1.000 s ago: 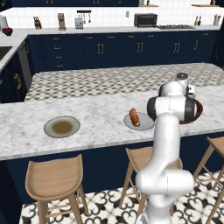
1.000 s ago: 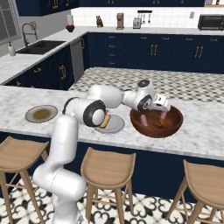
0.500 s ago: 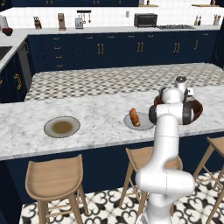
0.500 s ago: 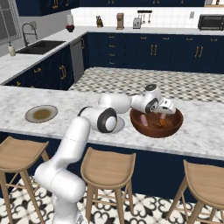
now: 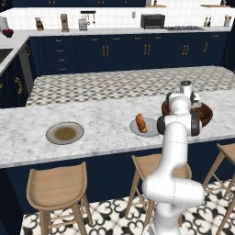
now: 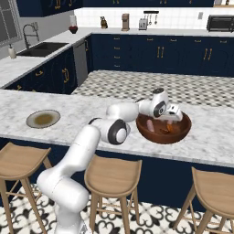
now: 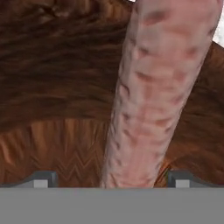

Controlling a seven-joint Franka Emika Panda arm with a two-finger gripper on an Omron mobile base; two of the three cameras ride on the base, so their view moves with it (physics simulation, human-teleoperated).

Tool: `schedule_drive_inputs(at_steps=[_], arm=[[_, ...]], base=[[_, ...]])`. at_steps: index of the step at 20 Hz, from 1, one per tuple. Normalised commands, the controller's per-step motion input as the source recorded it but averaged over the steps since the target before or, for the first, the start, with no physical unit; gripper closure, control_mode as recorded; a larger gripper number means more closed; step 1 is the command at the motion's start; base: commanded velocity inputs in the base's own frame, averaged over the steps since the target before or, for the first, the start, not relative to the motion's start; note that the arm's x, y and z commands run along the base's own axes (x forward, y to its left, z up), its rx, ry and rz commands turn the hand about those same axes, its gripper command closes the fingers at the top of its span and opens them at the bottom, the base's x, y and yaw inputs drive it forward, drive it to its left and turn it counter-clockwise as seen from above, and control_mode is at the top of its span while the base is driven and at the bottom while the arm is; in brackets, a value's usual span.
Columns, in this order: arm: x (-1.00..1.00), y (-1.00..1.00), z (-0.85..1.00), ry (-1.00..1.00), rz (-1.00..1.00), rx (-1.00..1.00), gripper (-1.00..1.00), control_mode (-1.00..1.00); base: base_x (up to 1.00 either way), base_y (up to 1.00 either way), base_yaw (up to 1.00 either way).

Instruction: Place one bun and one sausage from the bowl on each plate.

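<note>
Looking along the hand, a pink, spotty sausage point(image 7: 159, 92) fills the space right in front of the gripper point(image 7: 113, 178). It stands between the two small dark finger tips point(image 7: 43, 178), which are spread wide apart, one on each side of it. Neither tip is seen touching it. Behind the sausage is the brown, wood-like inside of the bowl point(image 7: 57, 78).

From the right base view, the gripper point(image 6: 170, 119) is down inside the big reddish-brown bowl point(image 6: 163, 133). The sausage point(image 6: 151, 124) lies in the bowl, and something orange-brown point(image 6: 170, 128) lies near it; I cannot tell what that is. The bowl sits on the white marble counter point(image 6: 68, 130), near its front edge.

From the left base view, the white arm covers much of the bowl point(image 5: 204, 114). Just to the left of the arm is a light grey plate point(image 5: 137, 131) with a bun on it. The other plate point(image 5: 65, 133), grey at the rim and olive-brown in the middle, sits well apart from it, further left on the same counter. Nothing is on this plate.

Wooden stools point(image 5: 57, 188) stand in front of the counter. Behind it comes a floor with a checked pattern point(image 5: 124, 82). At the far wall are dark blue cupboards point(image 5: 105, 53) and a toaster oven point(image 5: 152, 20), and along the left side is a counter with a sink point(image 6: 43, 48).
</note>
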Motion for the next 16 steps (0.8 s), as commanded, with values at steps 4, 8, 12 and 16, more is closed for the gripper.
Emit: schedule_drive_inputs(at_steps=[4,8,12,16], arm=[[0.06,0.0,-0.36,0.03,0.0,0.0,1.0,-1.0],[-0.15,0.14,-0.06,-0.03,0.0,0.0,1.0,-1.0],[-0.78,0.65,0.25,-0.08,0.0,0.0,1.0,-1.0],[-0.93,0.97,0.16,-0.08,0.0,0.0,1.0,-1.0]], base=[[0.0,0.0,0.0],[0.0,0.0,0.0],[0.0,0.0,0.0],[0.0,0.0,0.0]])
